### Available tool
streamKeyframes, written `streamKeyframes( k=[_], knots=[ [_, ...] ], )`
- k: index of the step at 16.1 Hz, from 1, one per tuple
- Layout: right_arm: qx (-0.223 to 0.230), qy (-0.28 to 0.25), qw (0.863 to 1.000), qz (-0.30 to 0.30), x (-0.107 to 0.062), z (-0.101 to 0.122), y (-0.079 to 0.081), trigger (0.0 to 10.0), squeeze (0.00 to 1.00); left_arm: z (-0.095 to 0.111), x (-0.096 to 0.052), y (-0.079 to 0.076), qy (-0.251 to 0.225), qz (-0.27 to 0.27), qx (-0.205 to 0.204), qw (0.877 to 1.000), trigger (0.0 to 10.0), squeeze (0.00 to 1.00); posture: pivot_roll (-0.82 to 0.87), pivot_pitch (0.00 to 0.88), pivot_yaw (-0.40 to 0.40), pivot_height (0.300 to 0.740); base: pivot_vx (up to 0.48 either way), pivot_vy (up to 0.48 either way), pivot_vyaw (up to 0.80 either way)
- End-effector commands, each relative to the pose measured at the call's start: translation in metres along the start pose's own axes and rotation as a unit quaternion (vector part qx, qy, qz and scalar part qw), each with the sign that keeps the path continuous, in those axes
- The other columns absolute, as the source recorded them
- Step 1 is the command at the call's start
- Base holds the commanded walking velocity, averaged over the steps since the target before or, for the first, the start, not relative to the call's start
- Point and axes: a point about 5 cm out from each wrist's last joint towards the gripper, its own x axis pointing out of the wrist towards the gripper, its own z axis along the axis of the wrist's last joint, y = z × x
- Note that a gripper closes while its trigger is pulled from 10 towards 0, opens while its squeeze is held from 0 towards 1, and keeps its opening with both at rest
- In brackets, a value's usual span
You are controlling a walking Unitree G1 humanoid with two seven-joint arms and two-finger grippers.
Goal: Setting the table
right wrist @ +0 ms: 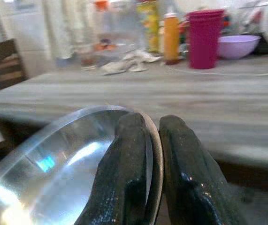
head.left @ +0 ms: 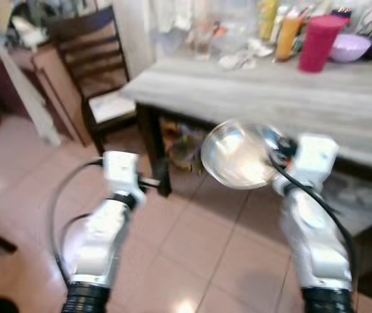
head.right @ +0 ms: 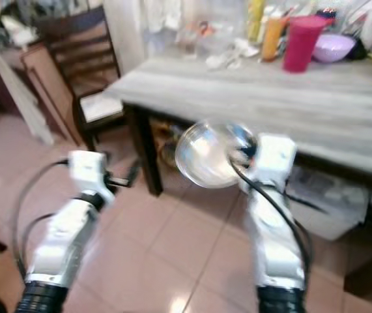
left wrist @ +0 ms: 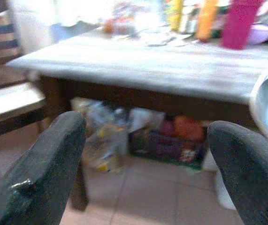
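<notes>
Right gripper (right wrist: 153, 154) pinching shiny round steel bowl (head.left: 238, 155) by rim | grey wooden table (head.left: 290, 104) just ahead | left gripper (left wrist: 148, 164) spread, empty | risk: thin rim grip may slip, bowl drops on tiles.

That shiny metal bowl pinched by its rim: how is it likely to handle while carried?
The metal bowl looks thin and rigid, so probably light and unbending. The right end effector grips only its rim, and the polished surface looks slick, so it may pivot or slip. Its rounded body might rock once set on the table.
</notes>
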Motion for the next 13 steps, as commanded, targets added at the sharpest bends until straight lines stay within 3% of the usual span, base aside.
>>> streamKeyframes(
  k=[1,3,10,13],
  knots=[
    [0.008,-0.018,1.000,0.021,0.003,0.010,0.015,10.0,0.00,0.004,-0.002,0.011,0.000,0.011,0.011,1.000,10.0,0.00,-0.23,0.101,0.067,0.740,0.480,0.000,0.00],
    [0.007,-0.020,1.000,0.022,0.003,0.011,0.016,10.0,0.00,0.003,-0.002,0.011,0.001,0.009,0.010,1.000,10.0,0.00,-0.23,0.101,0.068,0.740,0.480,0.000,-0.26],
    [-0.001,-0.028,0.999,0.016,0.004,0.015,0.016,10.0,0.00,0.002,-0.003,0.000,0.003,-0.016,0.004,1.000,10.0,0.00,-0.23,0.103,0.066,0.740,0.438,0.000,-0.80],
    [-0.002,-0.033,0.999,0.012,0.004,0.016,0.015,10.0,0.00,0.004,-0.005,-0.003,-0.001,-0.025,0.002,1.000,10.0,0.00,-0.23,0.111,0.068,0.740,0.226,0.000,-0.17]
  ],
)
